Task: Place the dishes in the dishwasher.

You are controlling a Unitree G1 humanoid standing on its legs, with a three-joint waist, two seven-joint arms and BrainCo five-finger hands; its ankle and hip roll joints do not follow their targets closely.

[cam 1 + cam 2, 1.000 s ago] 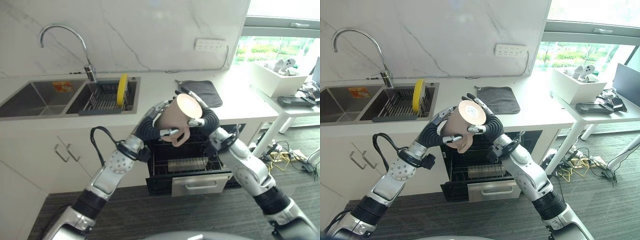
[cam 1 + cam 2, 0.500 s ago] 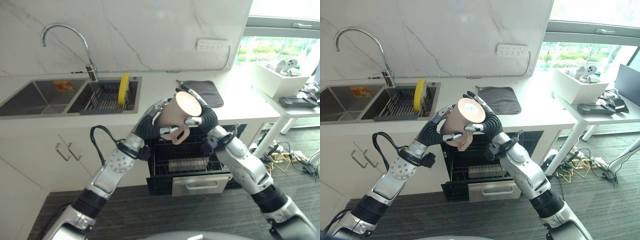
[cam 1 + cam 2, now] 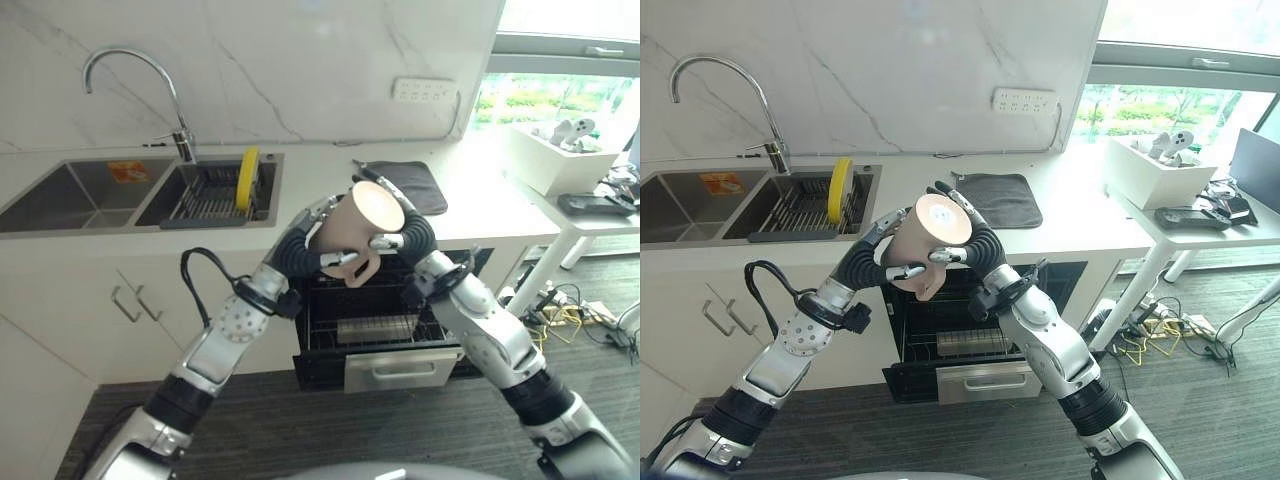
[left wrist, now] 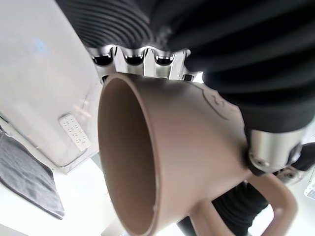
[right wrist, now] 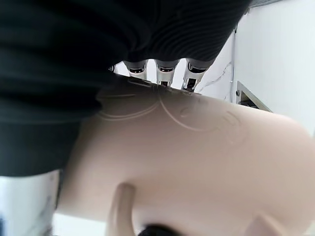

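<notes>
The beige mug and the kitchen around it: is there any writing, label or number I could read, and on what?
Beige ceramic mug: only raised curved lines, no letters.
Orange sticker in the left steel sink basin: print too small to read.
White wall socket strip: no readable marking.
No text here can be read.

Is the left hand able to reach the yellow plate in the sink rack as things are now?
Probably not yet. The left hand is curled round the beige mug, which the right hand is closing on, above the open dishwasher. The yellow plate stands unblocked in the sink rack, but the hand is occupied.
</notes>
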